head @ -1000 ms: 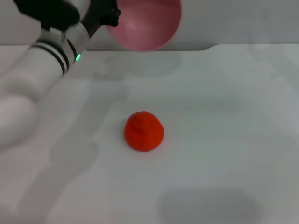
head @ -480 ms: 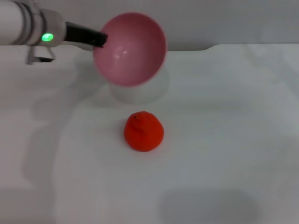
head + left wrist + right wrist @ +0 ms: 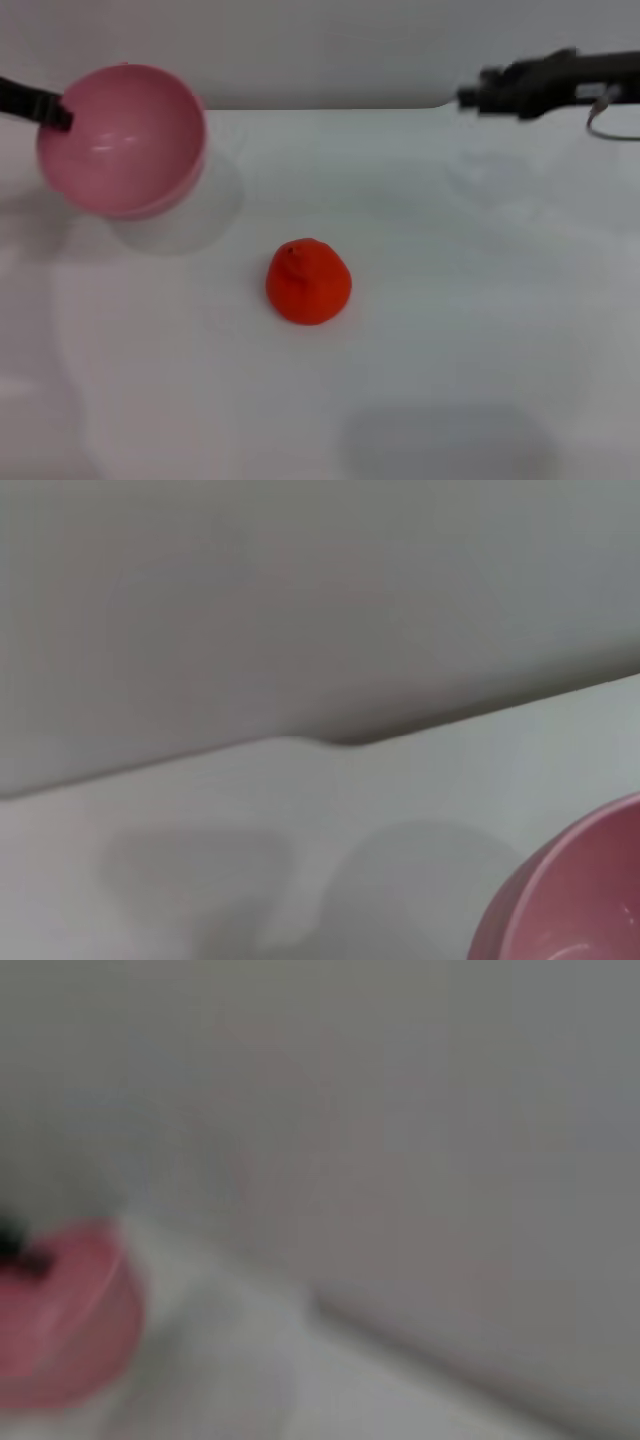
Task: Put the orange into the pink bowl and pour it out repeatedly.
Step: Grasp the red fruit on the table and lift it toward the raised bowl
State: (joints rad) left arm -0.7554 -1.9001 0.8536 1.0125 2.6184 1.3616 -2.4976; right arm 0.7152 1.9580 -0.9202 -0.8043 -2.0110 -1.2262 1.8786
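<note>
Currently, status by item:

Orange (image 3: 308, 282): rests on the white desk (image 3: 470, 330) at centre frame in the head view, stem end up, well apart from both arms and touched by nothing.

Pink bowl (image 3: 122, 140): upper left of the head view, tilted with its opening toward the camera, held off the desk with a shadow beneath it. Interior shows no fruit; judged ready to be set down for loading.

Left claw (image 3: 45, 108): clenched on the bowl's rim at the far left edge; only a dark tip is visible, the arm is cut off by the frame.

Right claw (image 3: 480, 98): upper right of the head view, above the desk's far edge, carrying nothing. Cannot tell whether its jaws are parted. Judged to be the arm that will fetch the orange.

Hidden or unclear: the left wrist view shows only a slice of bowl (image 3: 580, 900) at lower right; the right wrist view shows the bowl (image 3: 60, 1310) as a pink smear at lower left; neither shows the orange.
</note>
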